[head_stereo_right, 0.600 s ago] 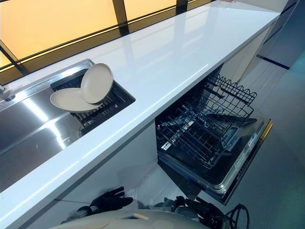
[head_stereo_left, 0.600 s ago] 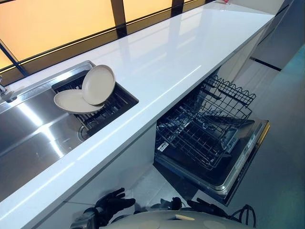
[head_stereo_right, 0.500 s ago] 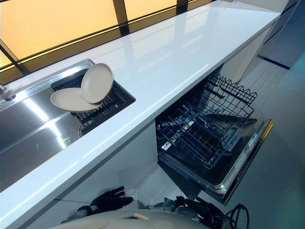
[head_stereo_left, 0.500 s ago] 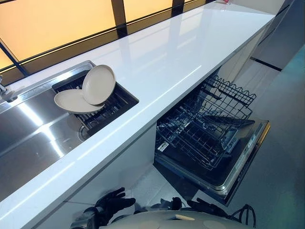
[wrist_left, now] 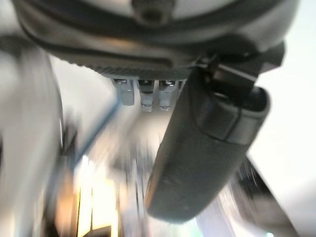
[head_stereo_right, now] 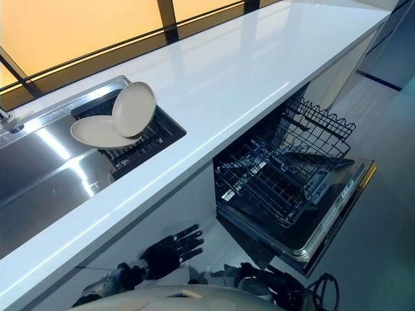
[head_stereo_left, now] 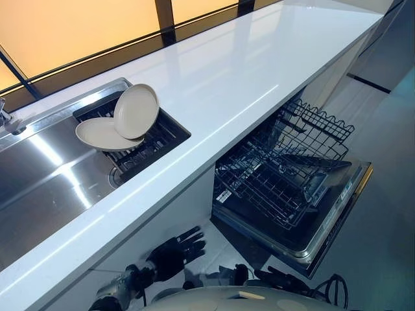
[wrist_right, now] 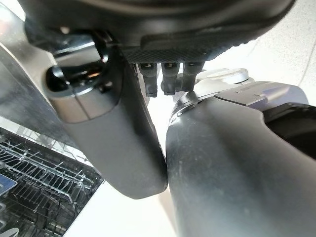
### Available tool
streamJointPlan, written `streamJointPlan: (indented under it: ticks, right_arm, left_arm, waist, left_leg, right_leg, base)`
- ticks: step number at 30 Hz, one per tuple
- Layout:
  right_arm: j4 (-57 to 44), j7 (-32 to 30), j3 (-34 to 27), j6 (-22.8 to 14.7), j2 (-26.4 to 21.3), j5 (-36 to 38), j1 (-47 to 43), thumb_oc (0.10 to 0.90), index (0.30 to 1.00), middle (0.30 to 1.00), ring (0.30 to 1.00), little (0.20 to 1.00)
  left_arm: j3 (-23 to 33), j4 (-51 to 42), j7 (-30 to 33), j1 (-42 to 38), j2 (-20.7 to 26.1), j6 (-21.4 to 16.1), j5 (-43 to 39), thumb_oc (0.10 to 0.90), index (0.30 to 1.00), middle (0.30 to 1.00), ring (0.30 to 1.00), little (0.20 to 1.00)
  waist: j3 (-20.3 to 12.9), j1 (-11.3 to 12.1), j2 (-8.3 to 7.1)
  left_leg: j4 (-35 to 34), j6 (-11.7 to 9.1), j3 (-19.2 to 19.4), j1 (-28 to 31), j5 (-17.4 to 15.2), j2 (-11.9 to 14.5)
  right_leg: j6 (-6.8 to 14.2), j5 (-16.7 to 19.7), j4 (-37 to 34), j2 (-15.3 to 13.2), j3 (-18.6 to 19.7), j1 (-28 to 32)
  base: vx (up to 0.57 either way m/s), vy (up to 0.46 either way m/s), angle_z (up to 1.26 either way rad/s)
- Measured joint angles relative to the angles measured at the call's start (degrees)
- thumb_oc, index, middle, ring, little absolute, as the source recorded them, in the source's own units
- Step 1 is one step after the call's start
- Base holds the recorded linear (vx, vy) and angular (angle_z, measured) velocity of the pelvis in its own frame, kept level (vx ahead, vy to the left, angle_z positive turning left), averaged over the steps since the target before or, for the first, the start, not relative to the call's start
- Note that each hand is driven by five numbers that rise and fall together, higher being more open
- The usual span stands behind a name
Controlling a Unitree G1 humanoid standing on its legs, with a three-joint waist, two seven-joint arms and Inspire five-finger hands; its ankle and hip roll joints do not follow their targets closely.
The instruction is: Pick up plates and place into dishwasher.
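Note:
Two beige plates rest on a black rack (head_stereo_left: 155, 138) in the sink. One plate (head_stereo_left: 102, 135) lies flat, and the other plate (head_stereo_left: 137, 110) leans tilted on it. My left hand (head_stereo_left: 174, 249) hangs low in front of the cabinet below the counter, open with its fingers straight and nothing in it; its thumb (wrist_left: 207, 148) shows in the left wrist view. My right hand (head_stereo_left: 280, 280) is low at the bottom edge, open and empty, by the dishwasher door. The dishwasher stands open with its wire rack (head_stereo_left: 285, 172) pulled out and no plate in it.
A long white countertop (head_stereo_left: 227, 71) runs between the steel sink (head_stereo_left: 39, 181) and the dishwasher. The dropped dishwasher door (head_stereo_left: 337, 217) juts out over the grey floor. A faucet (head_stereo_left: 5, 118) stands at the sink's far left.
My left hand has risen and reached forward towards the cabinet front, fingers spread. The camera has shifted slightly. The plates have not moved.

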Motion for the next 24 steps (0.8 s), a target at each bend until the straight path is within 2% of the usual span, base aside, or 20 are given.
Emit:
streamJointPlan:
  ticks: [2, 4, 6, 9, 12, 15, 17, 19, 21, 24]
  right_arm:
    - [0.08, 0.16, -0.1, -0.4, -0.01, -0.84, -0.12, 0.8, 0.9, 0.9, 0.9, 0.9]
    - [0.27, 0.37, -0.22, -0.87, 0.0, -1.26, -0.3, 0.8, 0.9, 0.9, 0.9, 0.9]
    - [1.27, 0.58, -0.05, -1.24, 0.06, -1.51, -0.91, 0.8, 0.9, 0.9, 0.9, 0.9]
    - [2.34, 0.86, 0.2, -1.82, 0.08, -1.57, -1.43, 0.8, 0.9, 0.9, 0.9, 0.9]
    - [2.54, 1.19, 0.62, -2.32, 0.15, -1.58, -1.42, 0.8, 0.9, 0.9, 0.9, 0.9]
    - [2.58, 1.19, 1.8, -2.61, 0.15, -1.54, -1.66, 0.8, 0.9, 0.9, 0.9, 0.9]
    - [2.4, 1.2, 2.54, -3.09, 0.2, -1.38, -1.67, 0.8, 0.9, 0.9, 0.9, 0.9]
    - [2.4, 1.17, 2.73, -3.38, 0.25, -1.27, -1.53, 0.8, 0.9, 0.9, 0.9, 0.9]
    - [2.37, 1.0, 3.06, -3.88, 0.27, -0.86, -1.3, 0.8, 0.9, 0.9, 0.9, 0.9]
    - [2.38, 0.5, 3.59, -4.87, 0.37, -0.65, -0.85, 0.8, 0.9, 0.9, 0.9, 0.9]
  left_arm:
    - [-0.05, -4.68, -7.59, -0.14, -1.42, 4.06, -2.14, 0.8, 0.9, 0.9, 0.9, 0.9]
    - [-0.61, -7.54, -11.8, -0.66, -2.43, 6.53, -4.4, 0.8, 0.9, 0.9, 0.9, 0.9]
    - [-3.45, -14.63, -14.62, -1.12, -2.48, 9.14, -8.51, 0.8, 0.9, 0.9, 0.9, 0.9]
    - [-7.12, -21.08, -14.92, -2.85, -2.44, 11.82, -16.47, 0.8, 0.9, 0.9, 0.9, 0.9]
    - [-10.81, -31.2, -10.35, -5.85, -1.89, 11.3, -28.26, 0.8, 0.9, 0.9, 0.9, 0.9]
    - [-11.65, -37.8, -4.05, -8.59, -1.61, 5.63, -32.9, 0.8, 0.9, 0.9, 0.9, 0.9]
    - [-12.59, -43.57, 4.12, -11.24, 0.62, -7.08, -31.6, 0.8, 0.9, 0.9, 0.9, 0.9]
    - [-12.26, -46.24, 9.83, -13.26, 3.78, -17.18, -28.73, 0.8, 0.9, 0.9, 0.9, 0.9]
    - [-10.13, -49.42, 19.38, -13.66, 7.33, -29.31, -20.58, 0.8, 0.9, 0.9, 0.9, 0.9]
    - [-5.79, -51.4, 31.53, -13.66, 11.01, -37.1, -10.49, 0.8, 0.9, 0.9, 0.9, 0.9]
  waist:
    - [0.07, -0.03, 0.06]
    - [0.1, -0.03, 0.0]
    - [0.18, -0.09, -0.14]
    - [0.23, -0.08, -0.28]
    - [0.24, -0.24, -0.42]
    - [0.19, -0.54, -0.65]
    - [0.15, -0.71, -0.77]
    - [0.12, -0.71, -0.73]
    - [0.06, -0.55, -0.63]
    - [0.02, -0.15, -0.55]
  left_leg:
    - [0.01, 0.0, 0.0, -0.01, 0.0, 0.02]
    - [0.01, 0.0, -0.02, -0.02, 0.0, 0.03]
    - [0.01, -0.01, -0.03, 0.0, 0.0, 0.04]
    - [0.02, -0.03, -0.01, 0.08, 0.02, 0.03]
    - [0.02, -0.05, 0.02, 0.1, 0.03, 0.03]
    - [0.02, -0.06, 0.03, 0.11, 0.04, 0.05]
    - [0.02, -0.09, 0.02, 0.11, 0.06, 0.1]
    - [0.02, -0.12, -0.02, 0.09, 0.08, 0.14]
    - [0.02, -0.14, -0.46, 0.07, 0.12, 0.15]
    - [0.03, -0.18, -1.41, 0.13, 0.2, 0.15]
  right_leg:
    - [0.01, -0.01, 0.0, 0.02, 0.05, -0.01]
    - [0.02, -0.02, 0.0, 0.03, 0.07, -0.01]
    - [0.02, -0.02, 0.0, 0.05, 0.11, 0.0]
    - [0.02, -0.01, 0.0, 0.05, 0.18, 0.04]
    - [0.03, -0.01, 0.0, 0.07, 0.24, 0.09]
    - [0.03, -0.01, 0.0, 0.09, 0.26, 0.11]
    - [0.03, -0.01, -0.01, 0.13, 0.25, 0.13]
    - [0.03, -0.01, -0.01, 0.14, 0.22, 0.15]
    - [0.03, -0.01, -0.02, 0.12, 0.07, 0.21]
    - [0.09, -0.08, -0.04, 0.08, -0.32, 0.59]
  base:
    - [0.0, 0.0, 0.0]
    - [0.01, -0.015, 0.0]
    - [0.02, -0.034, 0.01]
    - [0.01, -0.01, 0.0]
    - [0.0, 0.0, 0.0]
    - [0.0, 0.0, 0.0]
    - [0.0, 0.0, 0.0]
    - [0.0, 0.0, 0.0]
    - [-0.01, -0.001, 0.04]
    - [-0.01, -0.008, 0.12]
